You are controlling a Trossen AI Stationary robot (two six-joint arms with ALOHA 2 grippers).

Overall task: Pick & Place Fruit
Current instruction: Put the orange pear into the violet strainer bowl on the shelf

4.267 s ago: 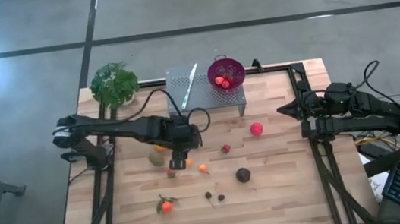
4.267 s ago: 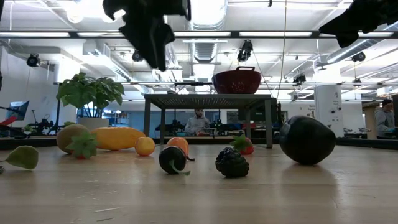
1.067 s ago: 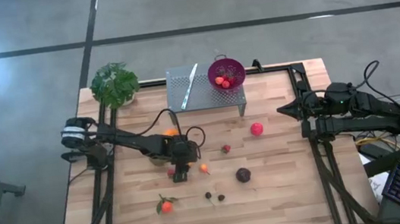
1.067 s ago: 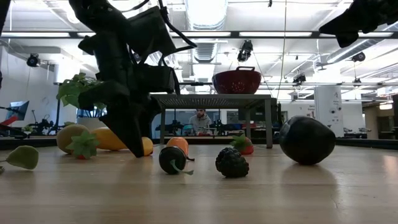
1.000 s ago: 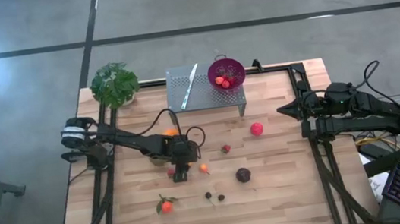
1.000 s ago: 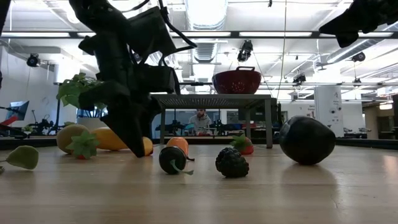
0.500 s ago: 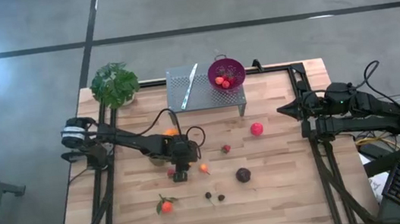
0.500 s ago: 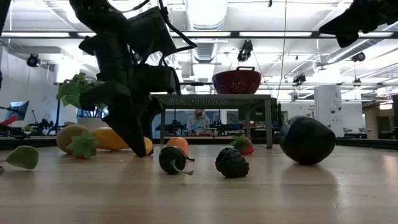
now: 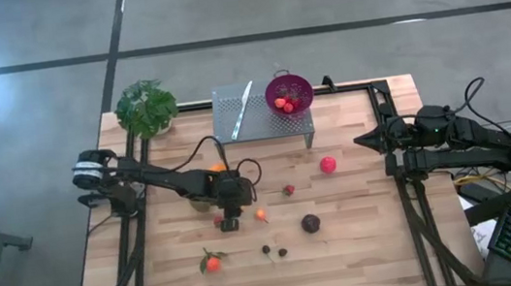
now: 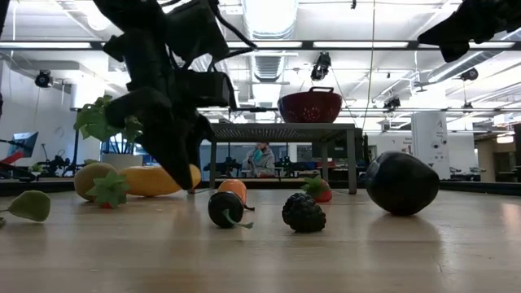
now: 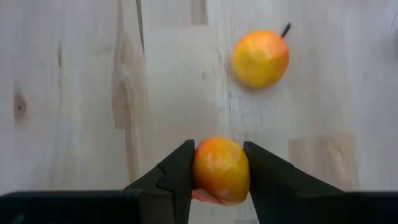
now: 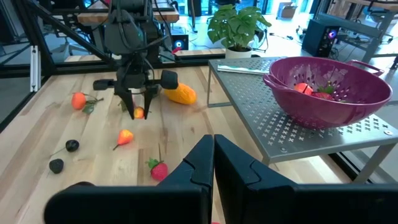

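My left gripper (image 9: 229, 223) is over the table's middle left, pointing down, shut on a small orange-red fruit (image 11: 220, 169). A second small orange fruit (image 11: 260, 58) lies on the table just beyond it. The elongated orange fruit (image 10: 155, 181) and the olive-green one (image 10: 91, 179) lie behind the left arm. The red ball (image 9: 328, 164) and the dark purple ball (image 9: 311, 223) lie to the right. My right gripper (image 12: 213, 149) is shut and empty, raised at the table's right edge. My left gripper pinches the small orange-red fruit by its two opposite sides (image 11: 202, 171) between its two fingers (image 11: 180, 171). The fingers come from above, pointing down. The fruit is lifted a little clear of the table.
A purple colander (image 9: 288, 91) holding red fruits stands on a perforated metal rack (image 9: 257, 115) at the far edge. A leafy plant (image 9: 146, 108) stands at the far left corner. Small berries (image 9: 274, 251), a strawberry (image 9: 288, 190) and a leafy orange piece (image 9: 212, 262) lie about.
My left gripper has risen a little from the table with the small orange-red fruit between its fingers; the fruit is now off the wood. The other fruits have stayed where they were.
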